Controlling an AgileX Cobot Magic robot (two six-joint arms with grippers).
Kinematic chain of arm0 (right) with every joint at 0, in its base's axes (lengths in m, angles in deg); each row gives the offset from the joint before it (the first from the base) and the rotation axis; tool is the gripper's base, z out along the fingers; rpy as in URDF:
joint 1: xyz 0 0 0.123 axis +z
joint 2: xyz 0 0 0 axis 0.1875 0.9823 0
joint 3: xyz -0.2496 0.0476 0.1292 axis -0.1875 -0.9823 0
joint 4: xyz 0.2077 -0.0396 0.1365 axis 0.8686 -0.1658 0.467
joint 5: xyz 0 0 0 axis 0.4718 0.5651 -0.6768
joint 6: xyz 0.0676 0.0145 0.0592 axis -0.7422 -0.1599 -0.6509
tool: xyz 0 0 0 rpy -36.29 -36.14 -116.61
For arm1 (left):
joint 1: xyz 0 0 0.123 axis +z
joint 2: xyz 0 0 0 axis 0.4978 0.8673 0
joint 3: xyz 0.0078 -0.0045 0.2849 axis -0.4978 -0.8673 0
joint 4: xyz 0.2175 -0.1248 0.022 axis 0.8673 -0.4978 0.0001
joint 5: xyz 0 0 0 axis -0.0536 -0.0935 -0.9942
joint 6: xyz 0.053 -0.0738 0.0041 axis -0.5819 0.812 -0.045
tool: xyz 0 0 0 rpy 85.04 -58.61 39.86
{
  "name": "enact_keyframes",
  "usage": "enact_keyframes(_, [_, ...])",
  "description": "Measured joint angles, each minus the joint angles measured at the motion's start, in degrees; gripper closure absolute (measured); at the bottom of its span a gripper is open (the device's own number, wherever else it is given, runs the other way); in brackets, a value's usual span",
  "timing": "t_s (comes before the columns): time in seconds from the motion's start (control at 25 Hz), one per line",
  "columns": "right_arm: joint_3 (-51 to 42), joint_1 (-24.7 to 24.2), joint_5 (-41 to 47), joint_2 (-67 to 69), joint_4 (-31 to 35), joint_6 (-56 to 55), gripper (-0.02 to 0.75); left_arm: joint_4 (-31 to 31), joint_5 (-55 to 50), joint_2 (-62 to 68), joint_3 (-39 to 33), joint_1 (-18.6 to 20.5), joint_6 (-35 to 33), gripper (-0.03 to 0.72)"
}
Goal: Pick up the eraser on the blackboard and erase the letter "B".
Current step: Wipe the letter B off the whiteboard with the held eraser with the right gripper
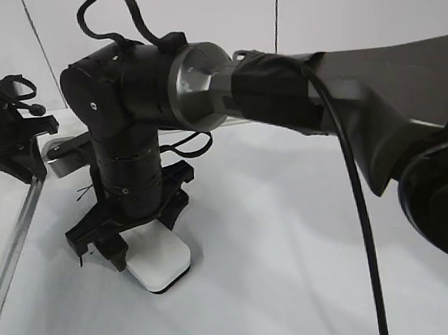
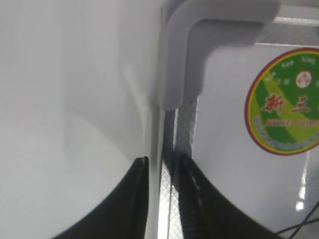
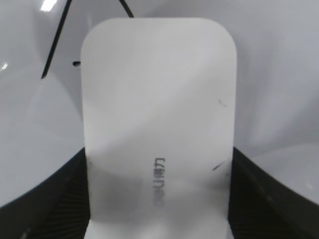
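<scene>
The white eraser (image 1: 167, 266) lies flat on the blackboard (image 1: 303, 280), a white board with a grey metal frame (image 1: 11, 244). My right gripper (image 1: 145, 239) reaches across to the left and is shut on the eraser's two long sides. In the right wrist view the eraser (image 3: 158, 99) fills the space between the fingers (image 3: 158, 199). Thin black strokes (image 3: 52, 47) show beyond its far end; I cannot tell which letter they are. My left gripper (image 1: 31, 162) is closing on the board's frame (image 2: 185, 124) just below its grey corner piece (image 2: 199, 45), one finger on each side (image 2: 164, 167).
A round green sticker (image 2: 286, 102) sits on the board near the corner. The right arm's big black body (image 1: 381, 115) fills the upper right of the exterior view and hides the board's far part. A white wall stands behind.
</scene>
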Motion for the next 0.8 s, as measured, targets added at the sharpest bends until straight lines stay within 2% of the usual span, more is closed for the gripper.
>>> enact_keyframes(0.28, [0.0,0.0,0.0,0.0,0.0,0.0,0.183,0.03,0.0,0.09,0.22,0.0,-1.17,0.641])
enact_keyframes(0.8, [0.0,0.0,0.0,0.0,0.0,0.24,0.183,0.03,-0.23,0.15,0.26,0.0,-1.56,0.662])
